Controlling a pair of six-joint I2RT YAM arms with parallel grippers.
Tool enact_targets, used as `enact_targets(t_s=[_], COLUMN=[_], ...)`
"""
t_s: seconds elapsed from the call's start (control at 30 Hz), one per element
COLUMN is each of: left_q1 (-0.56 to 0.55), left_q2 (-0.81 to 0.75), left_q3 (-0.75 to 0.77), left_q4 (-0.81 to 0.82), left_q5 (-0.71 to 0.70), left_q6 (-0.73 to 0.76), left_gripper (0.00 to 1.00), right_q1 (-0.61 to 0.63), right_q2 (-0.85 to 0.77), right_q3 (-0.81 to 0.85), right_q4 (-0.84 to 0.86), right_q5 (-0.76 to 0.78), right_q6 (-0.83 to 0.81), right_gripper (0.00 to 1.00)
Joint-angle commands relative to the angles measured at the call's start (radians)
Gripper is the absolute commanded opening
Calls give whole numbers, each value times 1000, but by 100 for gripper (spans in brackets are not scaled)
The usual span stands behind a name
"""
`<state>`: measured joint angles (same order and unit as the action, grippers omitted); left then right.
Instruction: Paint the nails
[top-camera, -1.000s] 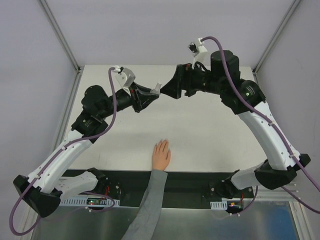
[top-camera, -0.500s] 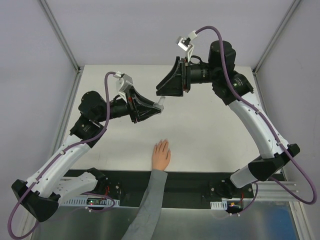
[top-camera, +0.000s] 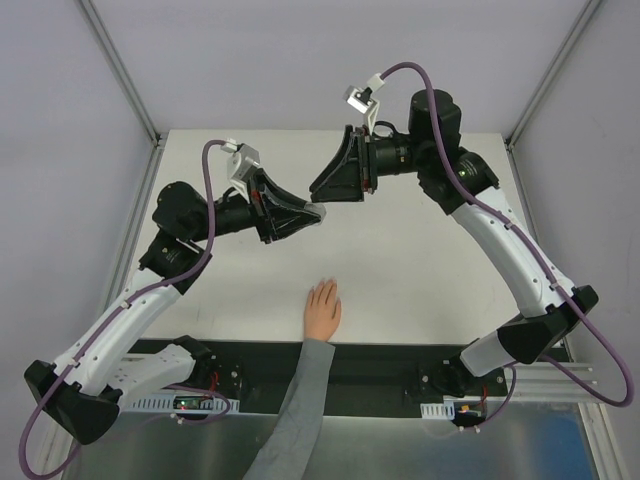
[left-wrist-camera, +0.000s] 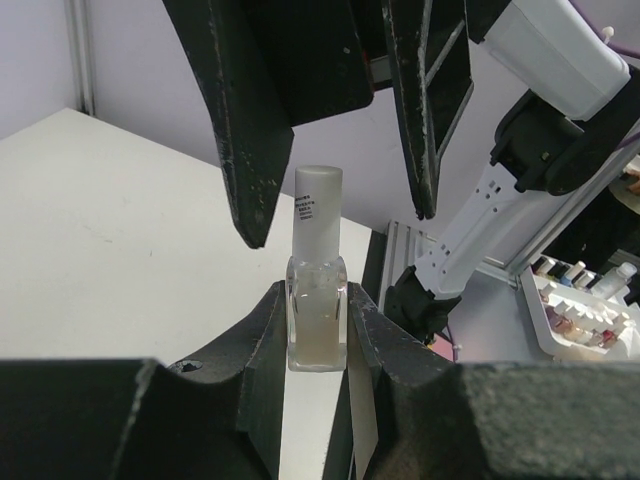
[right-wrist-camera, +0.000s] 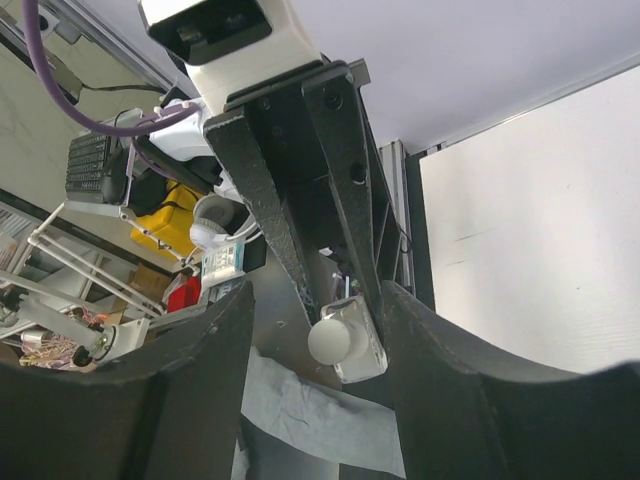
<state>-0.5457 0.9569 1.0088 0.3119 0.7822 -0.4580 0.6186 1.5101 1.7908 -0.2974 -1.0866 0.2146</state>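
Gripping the small glass bottle (left-wrist-camera: 317, 335) by its body, the left fingers (left-wrist-camera: 265, 345) are clamped tight. The right fingers (left-wrist-camera: 245, 120) stand apart astride its white cap (left-wrist-camera: 318, 205), the place to pinch: light, smooth, likely slippery. Well clear, the nails (top-camera: 325, 285) wait on the hand (top-camera: 322, 312) at the worktop (top-camera: 430, 260) near edge, open room around.

Nails (top-camera: 325, 287) too small to see

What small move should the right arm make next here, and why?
Probably close the right end effector on the white cap: its fingers straddle the cap without gripping it, while the left end effector holds the bottle upright for unscrewing.
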Motion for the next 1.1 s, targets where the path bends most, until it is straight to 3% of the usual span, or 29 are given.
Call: enact_targets(t_s=[0.0, 0.07, 0.23, 0.27, 0.4, 0.43, 0.53, 0.6, 0.63, 0.67, 0.7, 0.8, 0.87, 0.97, 1.07], left_q1=[20, 23, 26, 26, 26, 26, 26, 12, -3, -19, -43, -66, -66, -66, -66], left_q2=[-1, 2, 9, 11, 34, 40, 60, 77, 110, 132, 156, 223, 227, 209, 175], left_q3=[31, 31, 39, 45, 88, 100, 128, 149, 184, 212, 238, 307, 309, 284, 255], left_q4=[84, 84, 73, 50, -10, -11, -17, -36, -49, -72, -106, -131, -131, -131, -135], left_q5=[20, 23, 6, -6, -93, -113, -238, -331, -434, -493, -529, -586, -578, -568, -534], left_q6=[-16, -16, -2, 5, 74, 84, 137, 213, 249, 283, 330, 370, 377, 378, 383], left_gripper=[0, 0, 0, 0, 0, 0, 0, 0, 0, 0, 0, 0, 0, 0, 0], right_q1=[12, 15, 24, 29, 43, 50, 101, 160, 259, 312, 360, 365, 366, 363, 346], right_q2=[-44, -44, -39, -41, -51, -53, -57, -62, -59, -42, 13, 149, 176, 104, 13], right_q3=[7, 9, 19, 19, 15, 15, 51, 90, 158, 204, 267, 511, 561, 429, 288], right_q4=[24, 23, -14, -47, -107, -120, -210, -346, -408, -549, -596, -698, -723, -586, -447], right_q5=[-13, -4, 42, 83, 223, 258, 506, 948, 1169, 1538, 1626, 1637, 1625, 1576, 1466], right_q6=[-27, -29, -55, -85, -115, -115, -115, -90, -10, 27, 41, 58, 78, 49, -39], right_gripper=[52, 48, 26, 25, 1, 1, 1, 1, 1, 1, 1, 1, 1, 1, 16])
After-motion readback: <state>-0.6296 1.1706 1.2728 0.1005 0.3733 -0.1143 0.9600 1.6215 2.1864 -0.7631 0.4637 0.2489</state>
